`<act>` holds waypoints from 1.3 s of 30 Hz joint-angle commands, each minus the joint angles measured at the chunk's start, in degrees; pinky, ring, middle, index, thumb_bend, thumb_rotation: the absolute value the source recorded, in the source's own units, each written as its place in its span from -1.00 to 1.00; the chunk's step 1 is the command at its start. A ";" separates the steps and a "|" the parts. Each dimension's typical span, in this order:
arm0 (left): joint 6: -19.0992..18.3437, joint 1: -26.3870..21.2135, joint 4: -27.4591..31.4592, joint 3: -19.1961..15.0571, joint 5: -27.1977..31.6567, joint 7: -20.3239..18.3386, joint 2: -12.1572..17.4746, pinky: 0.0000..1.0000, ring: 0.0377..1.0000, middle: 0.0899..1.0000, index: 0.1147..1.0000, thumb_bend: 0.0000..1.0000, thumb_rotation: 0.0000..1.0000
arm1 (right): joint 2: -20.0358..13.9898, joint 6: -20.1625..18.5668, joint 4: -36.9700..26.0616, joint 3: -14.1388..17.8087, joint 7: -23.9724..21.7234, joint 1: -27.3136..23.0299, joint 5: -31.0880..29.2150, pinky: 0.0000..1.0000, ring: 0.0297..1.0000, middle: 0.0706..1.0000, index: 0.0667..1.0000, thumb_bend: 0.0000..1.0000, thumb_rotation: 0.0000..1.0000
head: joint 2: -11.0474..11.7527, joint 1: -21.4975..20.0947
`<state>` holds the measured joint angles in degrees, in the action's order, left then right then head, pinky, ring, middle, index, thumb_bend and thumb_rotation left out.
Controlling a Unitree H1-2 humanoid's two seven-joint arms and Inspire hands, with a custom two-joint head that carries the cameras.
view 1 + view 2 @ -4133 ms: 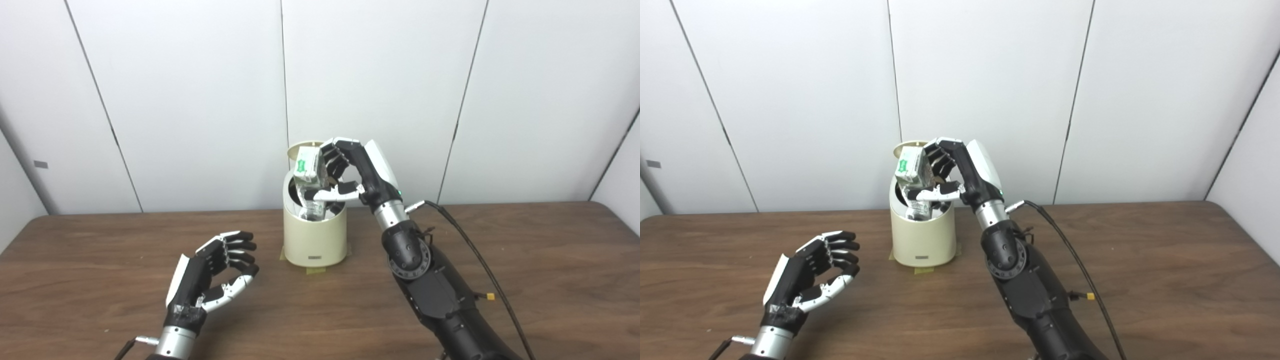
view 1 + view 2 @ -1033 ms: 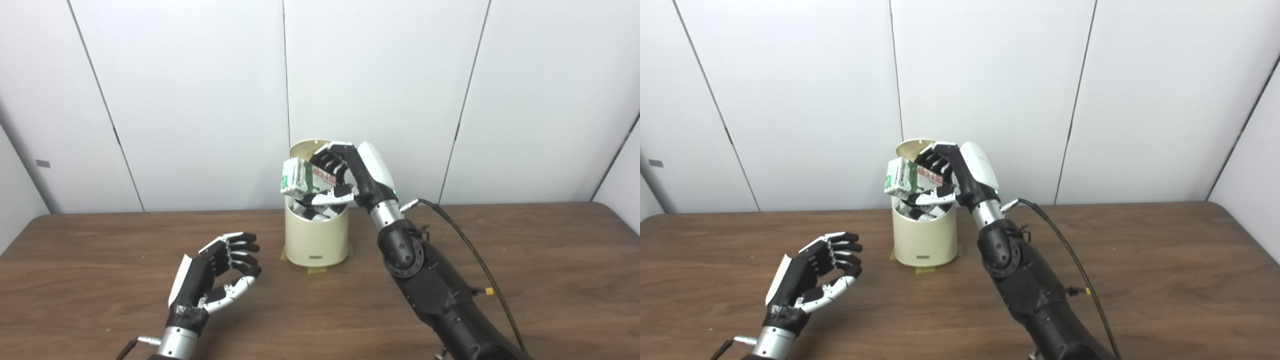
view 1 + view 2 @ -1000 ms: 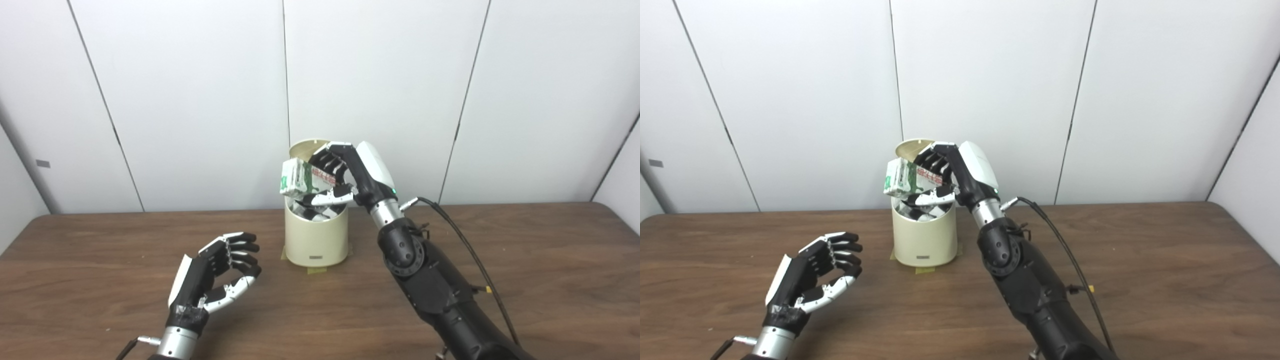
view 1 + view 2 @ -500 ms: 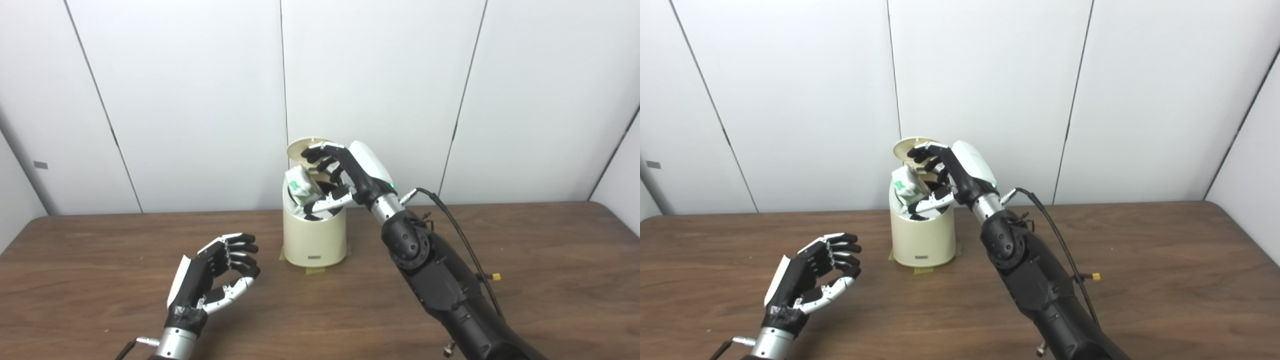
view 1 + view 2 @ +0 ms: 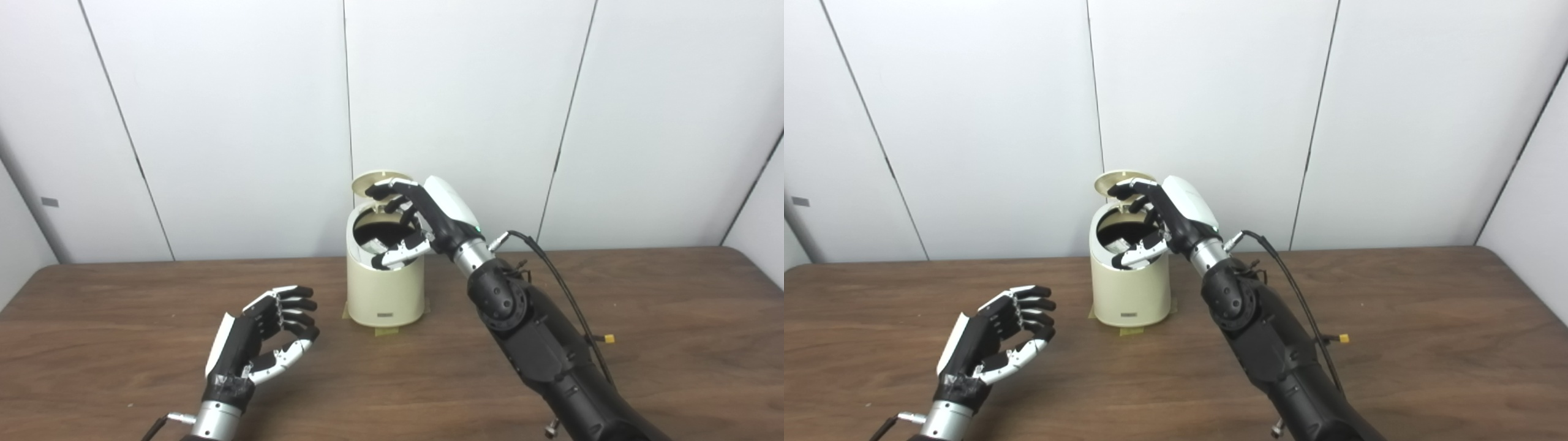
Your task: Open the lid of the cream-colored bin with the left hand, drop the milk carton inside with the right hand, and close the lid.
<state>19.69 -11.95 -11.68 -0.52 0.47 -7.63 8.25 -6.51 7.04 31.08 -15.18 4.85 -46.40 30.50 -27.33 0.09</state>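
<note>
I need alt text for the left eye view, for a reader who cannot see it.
The right hand hangs open over the cream bin, whose lid stands raised behind it. The left hand waits open above the wooden table, left of the bin.

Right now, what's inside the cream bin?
The cream bin has its lid up, and the opening looks dark. A pale bit shows in the right eye view, too small to name. The right hand, open, covers part of the mouth.
</note>
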 commanded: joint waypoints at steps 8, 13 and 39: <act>0.82 1.45 -1.51 0.34 0.21 0.12 -0.22 0.01 0.11 0.23 0.29 0.01 -1.00 | -1.43 6.31 -9.26 4.08 1.50 1.08 -5.14 -0.08 0.13 0.29 0.25 0.65 -0.83 | 0.27 0.06; 1.12 1.23 -1.84 0.27 0.53 0.05 -0.29 0.01 0.11 0.23 0.28 -0.01 -1.00 | -0.94 8.29 -19.03 7.48 0.17 5.89 -10.88 -0.43 -0.26 -0.08 0.09 0.17 -0.98 | 0.36 0.17; -1.85 -1.53 4.78 -0.09 -3.06 1.22 1.33 0.25 0.41 0.53 0.58 0.27 -0.66 | -1.02 2.77 -32.38 17.44 -7.71 30.34 -33.11 0.08 0.34 0.51 0.51 0.54 -0.32 | 0.89 1.13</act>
<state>18.32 -11.58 -9.63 -0.42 -1.27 -7.21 8.66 -7.54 7.40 -0.53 2.06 -2.95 -14.43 -2.03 -26.37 1.14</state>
